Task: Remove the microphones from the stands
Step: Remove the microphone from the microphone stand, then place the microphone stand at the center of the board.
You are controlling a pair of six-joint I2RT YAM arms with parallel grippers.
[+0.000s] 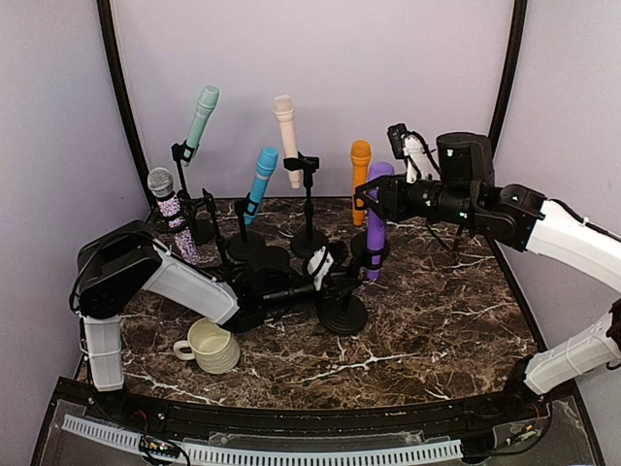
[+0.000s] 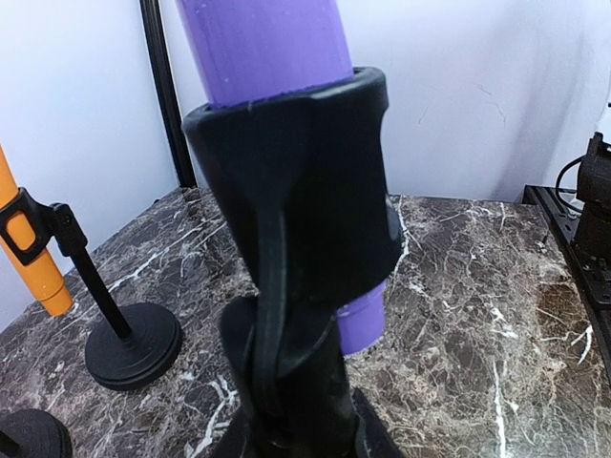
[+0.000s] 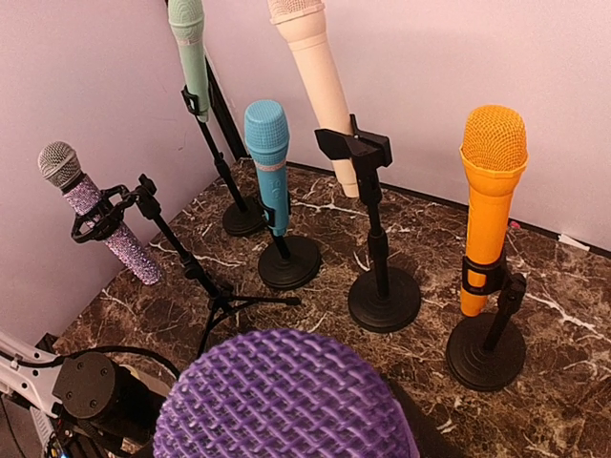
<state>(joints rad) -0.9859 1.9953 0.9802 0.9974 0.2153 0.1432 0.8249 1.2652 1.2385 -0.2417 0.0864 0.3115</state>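
Observation:
The purple microphone point(image 1: 376, 218) stands upright at centre right of the table. Its shaft point(image 2: 272, 43) still sits in the black clip point(image 2: 296, 181) of its stand, with the lower end poking out below. The stand's round base point(image 1: 345, 316) rests on the marble. My right gripper point(image 1: 372, 197) is shut on the microphone's upper body; in the right wrist view the purple mesh head point(image 3: 286, 401) hides the fingers. My left gripper point(image 1: 322, 270) reaches in low from the left, shut on the stand's pole point(image 2: 296, 382) just under the clip.
Other microphones on stands crowd the back: mint point(image 1: 202, 115), blue point(image 1: 262, 175), cream point(image 1: 287, 136), orange point(image 1: 360, 167) and a glittery one point(image 1: 170, 214) on a tripod. A cream mug point(image 1: 213, 345) lies beside the left arm. Flat walls close the sides.

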